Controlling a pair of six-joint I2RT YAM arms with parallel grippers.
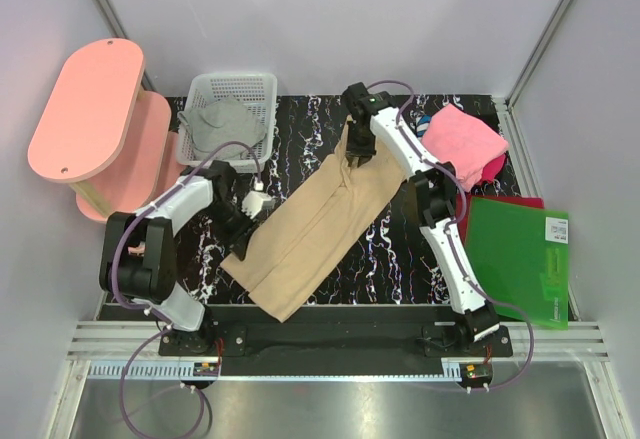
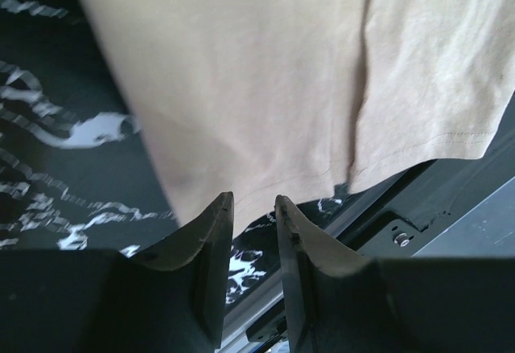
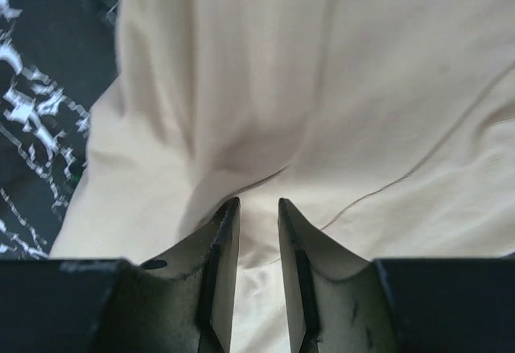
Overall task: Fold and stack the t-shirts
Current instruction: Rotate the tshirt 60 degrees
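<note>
- The tan t-shirt [image 1: 320, 224] lies on the black marbled bench [image 1: 390, 259], folded lengthwise into a long strip. It runs on a slant from the far middle to the near left.
- The left hand [image 1: 244, 247] is at the strip's near-left corner. In the left wrist view its fingers [image 2: 211, 240] are drawn almost together with only a thin gap, their tips right on the hem, with nothing nipped between them.
- The right hand [image 1: 357, 157] sits on the far end of the strip. In the right wrist view its fingers [image 3: 221, 240] are also nearly together, and the cloth puckers in creases that converge on the tips, so it has the cloth pinched.
- The grey t-shirt [image 1: 222, 124] lies crumpled in the white mesh basket [image 1: 235, 79] at the far left of the bench.
- The pink t-shirt [image 1: 462, 137] lies folded at the far right, just beside the right arm.
- A flat green sheet [image 1: 515, 259] lies at the right edge, nearer than the pink t-shirt and well apart from the tan one.
- A pink two-tier stand [image 1: 85, 109] is left of the basket, off the bench.
</note>
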